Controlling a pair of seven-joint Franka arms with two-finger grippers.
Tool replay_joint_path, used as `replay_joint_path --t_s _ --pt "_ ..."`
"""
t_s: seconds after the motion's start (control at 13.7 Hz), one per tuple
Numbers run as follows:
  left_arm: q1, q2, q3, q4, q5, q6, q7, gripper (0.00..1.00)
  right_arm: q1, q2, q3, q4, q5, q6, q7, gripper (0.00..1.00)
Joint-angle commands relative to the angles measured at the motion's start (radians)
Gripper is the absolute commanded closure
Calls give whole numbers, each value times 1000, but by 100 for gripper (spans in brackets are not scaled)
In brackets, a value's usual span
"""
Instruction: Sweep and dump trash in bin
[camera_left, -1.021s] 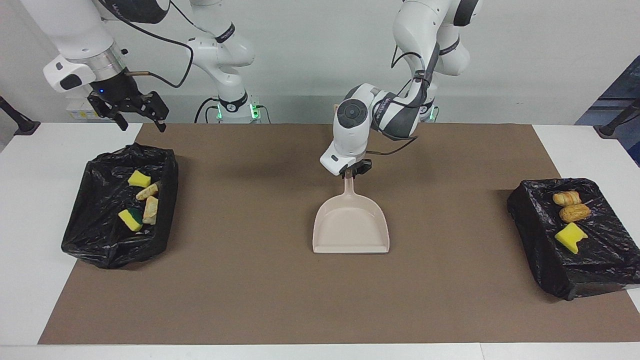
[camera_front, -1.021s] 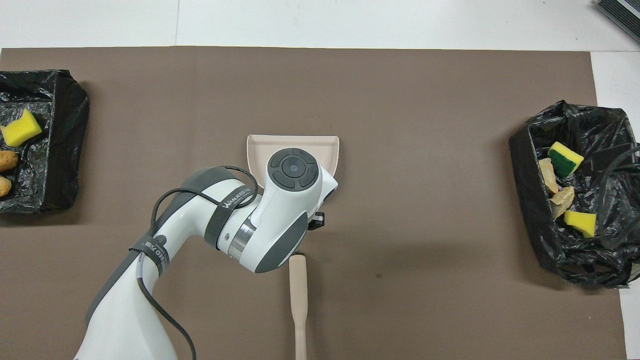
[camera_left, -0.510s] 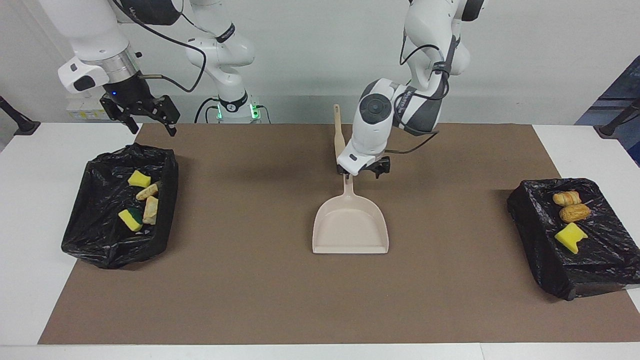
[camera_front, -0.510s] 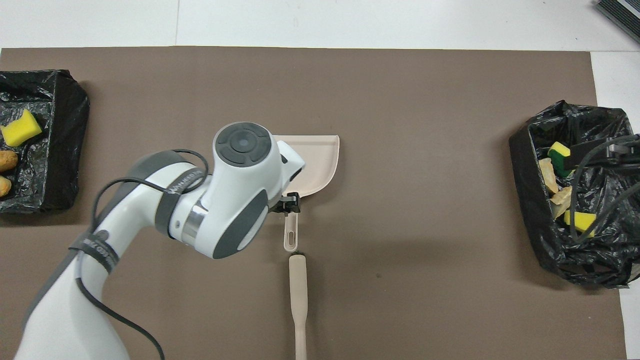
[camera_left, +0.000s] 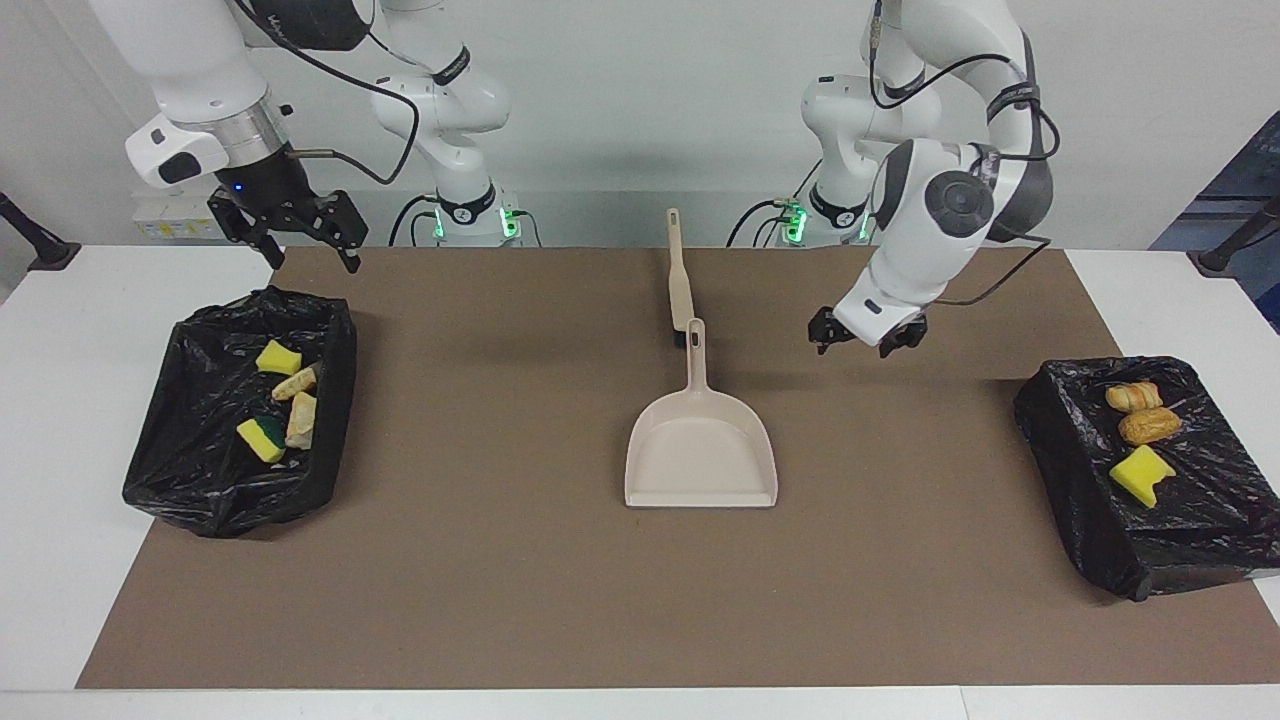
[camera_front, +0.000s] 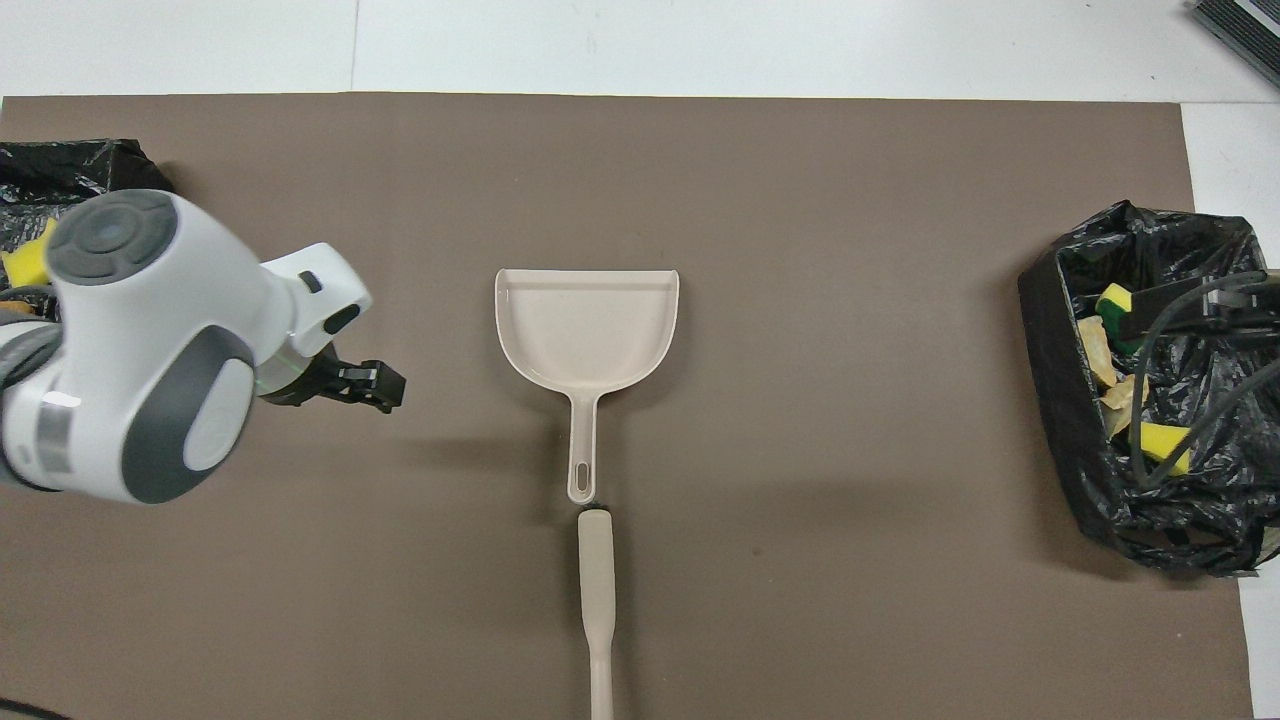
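The beige dustpan (camera_left: 700, 450) (camera_front: 587, 325) lies flat mid-mat, handle toward the robots, with the beige brush (camera_left: 680, 270) (camera_front: 596, 590) in line with it, nearer the robots. My left gripper (camera_left: 866, 339) (camera_front: 372, 384) hangs open and empty over bare mat, between the dustpan handle and the bin (camera_left: 1075, 470) at the left arm's end. That bin holds trash (camera_left: 1140, 473): a yellow sponge and two pastry lumps. My right gripper (camera_left: 312, 262) is open, raised over the other bin's (camera_left: 200, 490) (camera_front: 1060, 400) edge nearest the robots. Several trash scraps (camera_left: 262, 438) (camera_front: 1130, 318) lie inside that bin.
A brown mat (camera_left: 500, 580) covers most of the white table (camera_left: 60, 400). Both bins are lined with crumpled black bags. In the overhead view the left arm's wrist (camera_front: 150, 350) hides most of the bin at its end.
My left gripper has opened, let go of the dustpan handle and swung away toward the left arm's end. The dustpan stays put. My right gripper drifted slightly toward the middle.
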Motion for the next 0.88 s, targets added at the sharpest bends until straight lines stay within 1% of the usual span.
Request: replay_joint_path --t_s 0.0,0.07,0.22,0.36,0.51,0.66,0.8 --pt "79 -125 -12 -61 20 -49 98 0 -10 -22 2 -25 -2 12 14 0" --pt "102 -141 -11 -49 33 -66 129 0 -14 -22 1 -25 -1 11 16 0" --pt "136 -141 -7 37 40 -139 184 0 -13 -22 2 -25 -1 11 14 0" --pt "165 -118 -7 138 62 -181 207 0 -5 -22 2 -25 1 11 14 0" --pt "182 -98 -6 224 65 -193 218 0 -5 -22 2 -25 1 11 14 0" --pt "206 -57 -6 326 68 -240 232 0 -5 -22 2 -25 1 11 16 0" --pt "226 -28 -4 397 62 -283 246 0 -5 -22 2 -25 1 11 14 0"
